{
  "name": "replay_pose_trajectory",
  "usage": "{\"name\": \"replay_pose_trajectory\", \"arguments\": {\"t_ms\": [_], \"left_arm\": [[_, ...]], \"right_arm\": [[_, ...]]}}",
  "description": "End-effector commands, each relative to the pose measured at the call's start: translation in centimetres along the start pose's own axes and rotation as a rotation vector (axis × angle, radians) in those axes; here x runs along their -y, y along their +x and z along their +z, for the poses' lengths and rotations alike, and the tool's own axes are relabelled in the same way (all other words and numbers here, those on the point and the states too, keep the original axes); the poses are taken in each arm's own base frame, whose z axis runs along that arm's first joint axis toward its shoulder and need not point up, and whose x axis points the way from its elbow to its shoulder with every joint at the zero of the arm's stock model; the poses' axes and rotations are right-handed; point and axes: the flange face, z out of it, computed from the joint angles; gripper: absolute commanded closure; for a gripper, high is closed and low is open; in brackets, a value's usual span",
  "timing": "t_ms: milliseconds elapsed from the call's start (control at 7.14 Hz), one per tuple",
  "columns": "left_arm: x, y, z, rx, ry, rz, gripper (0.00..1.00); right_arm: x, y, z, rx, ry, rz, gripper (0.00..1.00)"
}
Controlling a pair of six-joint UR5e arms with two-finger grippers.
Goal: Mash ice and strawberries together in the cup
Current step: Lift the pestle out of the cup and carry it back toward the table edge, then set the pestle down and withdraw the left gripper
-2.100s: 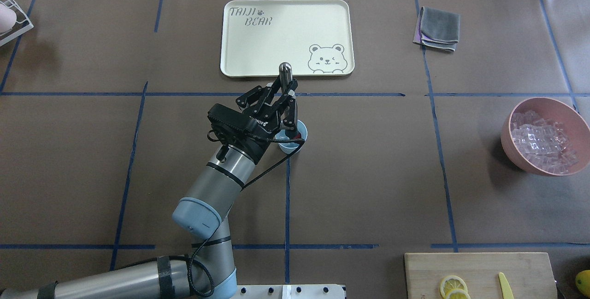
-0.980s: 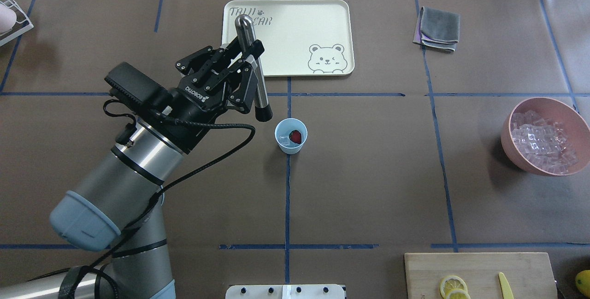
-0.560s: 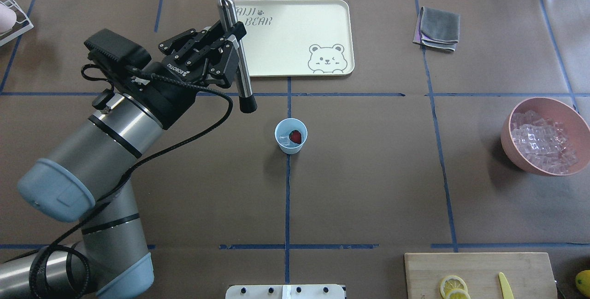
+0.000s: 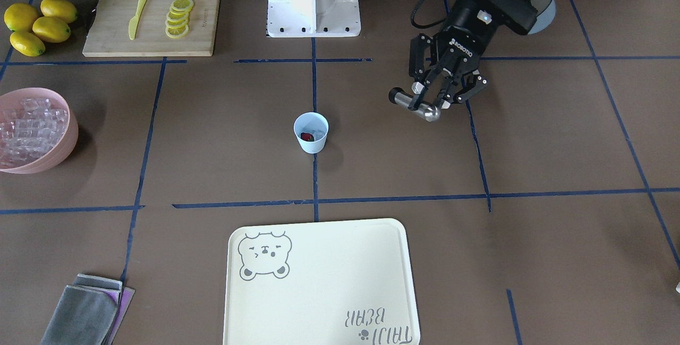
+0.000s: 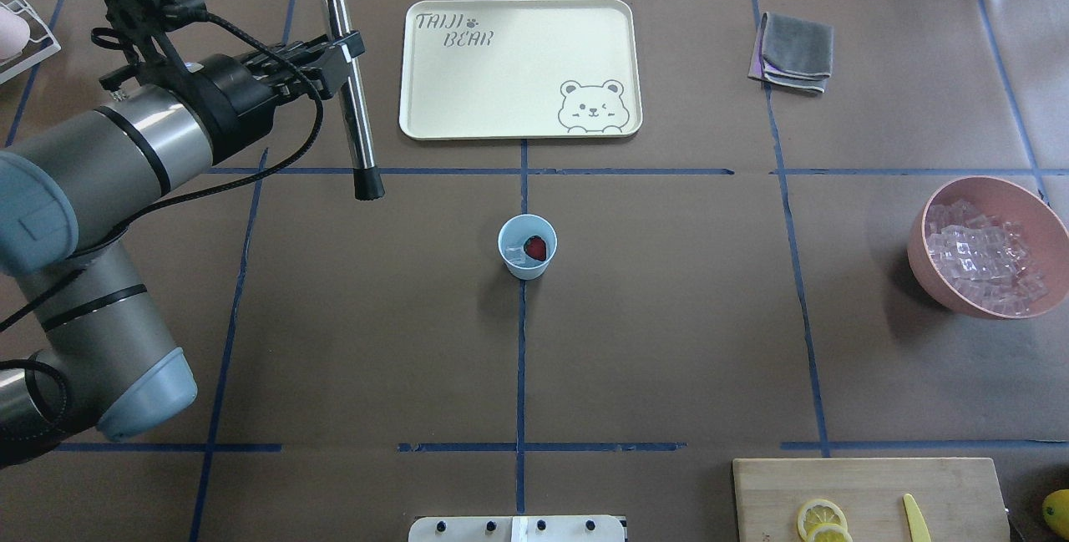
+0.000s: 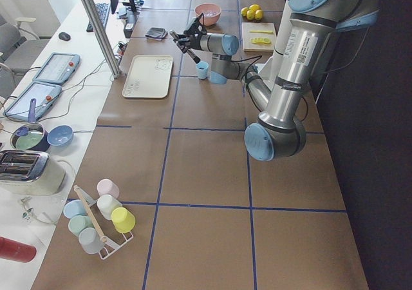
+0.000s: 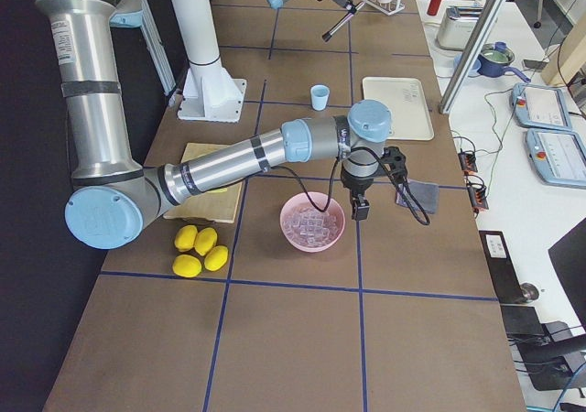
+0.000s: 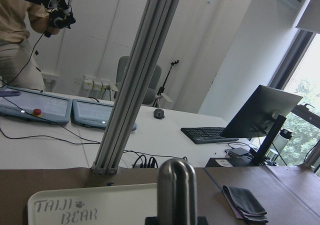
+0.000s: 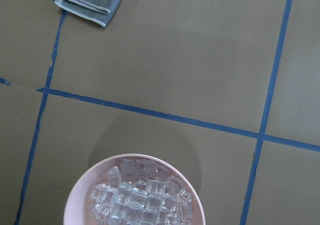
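Cup (image 5: 527, 247) stands near the tray (image 5: 518, 66), strawberry (image 5: 535, 248) and ice (image 5: 515, 253) inside. Left gripper (image 5: 341, 49), beside the tray, squeezes the masher (image 5: 357, 120) tight. Right gripper (image 7: 359, 206): open and empty. A crooked push could tip the light cup.

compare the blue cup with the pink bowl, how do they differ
The cup is pale blue and small; the bowl is pink and far larger. The cup holds one strawberry piece with a little ice; the bowl is heaped with ice cubes alone. The cup stands mid-table; the bowl sits toward the robot's right. Both stand upright.
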Motion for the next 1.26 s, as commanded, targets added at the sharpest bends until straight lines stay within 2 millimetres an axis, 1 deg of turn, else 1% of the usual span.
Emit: {"name": "replay_pose_trajectory", "arguments": {"t_ms": [0,140,280,420,560,700,840,1120], "left_arm": [[-0.9,-5.1,0.4,0.17,-0.173,-0.126,1.0],[-1.5,-10.2,-1.3,0.238,-0.27,-0.14,1.0],[-1.1,-14.6,-3.3,0.288,-0.38,-0.179,1.0],[-1.4,-18.4,-3.7,0.367,-0.518,-0.231,1.0],[-1.9,-21.4,-3.4,0.417,-0.589,-0.272,1.0],[-2.8,-23.4,-3.1,0.436,-0.618,-0.224,1.0],[-4.1,-26.2,-4.2,0.461,-0.66,-0.14,1.0],[-4.8,-32.5,-7.3,0.501,-0.726,0.032,1.0]], "right_arm": [[0.1,-0.1,-0.1,0.003,0.001,-0.003,0.0],[0.2,-0.1,-0.1,0.001,0.002,-0.005,0.0],[0.1,-0.1,-0.2,-0.001,0.004,-0.007,0.0],[0.2,-0.1,-0.1,-0.001,0.003,-0.006,0.0],[0.2,-0.2,-0.2,-0.001,0.005,-0.007,0.0],[0.1,-0.4,-0.4,-0.001,0.008,-0.01,0.0],[0.2,-0.5,-0.5,-0.001,0.013,-0.016,0.0],[0.1,-0.6,-0.7,-0.003,0.015,-0.017,0.0]]}}
